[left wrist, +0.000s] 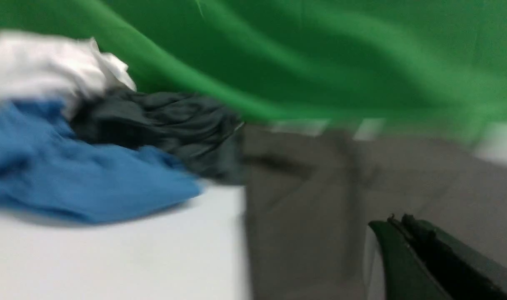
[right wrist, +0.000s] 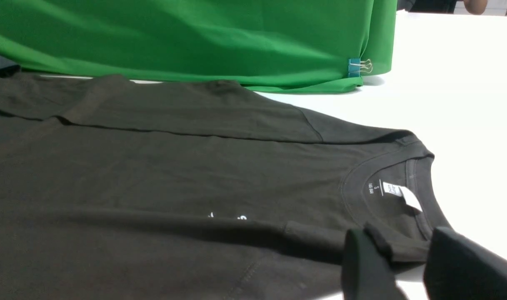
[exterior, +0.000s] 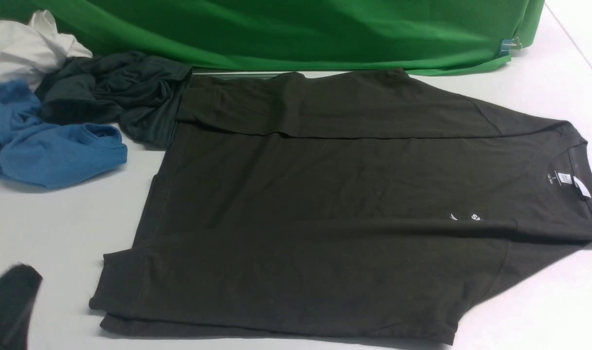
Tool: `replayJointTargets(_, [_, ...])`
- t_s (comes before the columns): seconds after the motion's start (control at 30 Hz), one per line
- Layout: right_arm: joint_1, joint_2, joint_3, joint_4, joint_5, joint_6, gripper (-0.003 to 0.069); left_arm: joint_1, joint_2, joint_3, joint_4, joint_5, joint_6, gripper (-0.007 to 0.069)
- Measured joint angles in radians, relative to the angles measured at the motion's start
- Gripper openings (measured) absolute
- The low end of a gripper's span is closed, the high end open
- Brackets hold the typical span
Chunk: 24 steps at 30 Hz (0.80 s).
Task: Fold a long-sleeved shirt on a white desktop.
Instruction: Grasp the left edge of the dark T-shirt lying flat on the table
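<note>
Brownish-black shirt (exterior: pixel 325 194), white label (exterior: pixel 582 187), white desktop (exterior: pixel 57 228), green cloth (exterior: pixel 300 34), blue garment (exterior: pixel 57 150).

We had the front cam high on the robot's side, looking fwd and down over the whole long-sleeved shirt (exterior: pixel 325 194) on the white desktop (exterior: pixel 57 228). Left wrist cam sat low, blurred, sharing the blue garment (exterior: pixel 57 150) at front frame's left. Right wrist cam sat low, close to the neck label (right wrist: pixel 393 189) at front's right edge. All faced the green cloth (exterior: pixel 300 34).

My claw (left wrist: pixel 397 223), fingers together, faces the shirt (left wrist: pixel 311 208) on the desktop (left wrist: pixel 111 258); blue garment (left wrist: pixel 70 175), grey garment (left wrist: pixel 166 121) and white garment (left wrist: pixel 36 62) beside it, green cloth (left wrist: pixel 320 62) beyond.
</note>
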Motion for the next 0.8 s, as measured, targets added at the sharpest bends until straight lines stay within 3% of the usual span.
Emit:
replayJointTargets(0.1, [0.0,0.0,0.0,0.0,0.0,0.0,0.0242,0.0,0.0,0.0,-0.145,-0.1,-0.033,0.002])
replayJointTargets(0.2, [0.0,0.0,0.0,0.0,-0.001,0.0,0.0242,0.0,0.0,-0.001,-0.182,-0.139,-0.046,0.002])
replayJointTargets(0.27, [0.0,0.0,0.0,0.0,-0.001,0.0,0.0242,0.001,0.0,-0.022,-0.193,-0.085,-0.052,0.002])
replayJointTargets(0.4, [0.0,0.0,0.0,0.0,-0.001,0.0,0.0242,0.001,0.041,-0.197,-0.198,0.194,0.03,0.002])
replayJointTargets(0.63, [0.0,0.0,0.0,0.0,-0.001,0.0,0.0242,0.001,0.441,-0.508,-0.099,0.657,0.252,0.002])
replayJointTargets(0.8, [0.0,0.0,0.0,0.0,-0.001,0.0,0.0242,0.001,0.695,-0.626,0.01,0.77,0.293,0.002])
